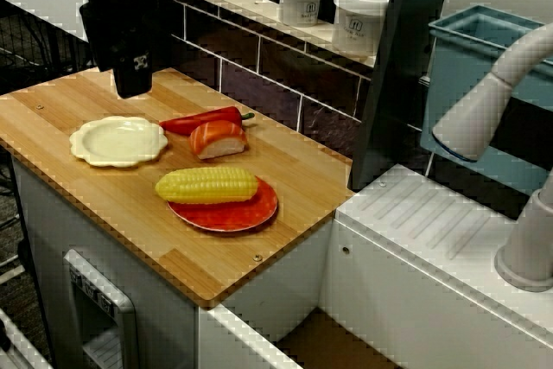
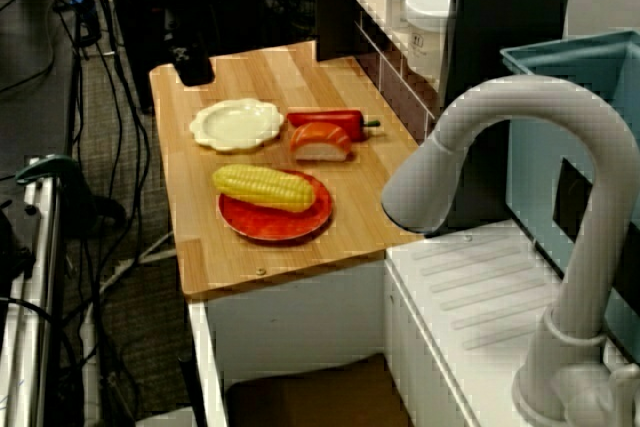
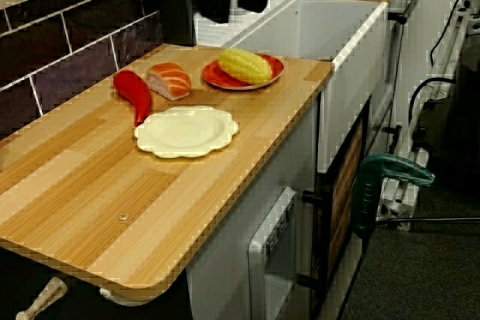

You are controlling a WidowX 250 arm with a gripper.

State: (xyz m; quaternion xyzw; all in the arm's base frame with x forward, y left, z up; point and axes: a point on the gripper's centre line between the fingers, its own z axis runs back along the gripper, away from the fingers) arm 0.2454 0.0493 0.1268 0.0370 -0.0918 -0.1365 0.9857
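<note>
Your gripper (image 1: 131, 82) hangs over the back corner of the striped wooden desk (image 1: 130, 213). The fingers below the black housing are apart. The plate (image 1: 118, 141) lies just in front, below them: cream, glossy, scallop-edged, beside a red pepper (image 1: 203, 118) and a piece of sushi (image 1: 219, 139).

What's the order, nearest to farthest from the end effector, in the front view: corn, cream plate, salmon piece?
1. Cream plate, right beside the end effector.
2. Salmon piece, mid-counter, against the red pepper.
3. Corn, on the red plate, front.
</note>
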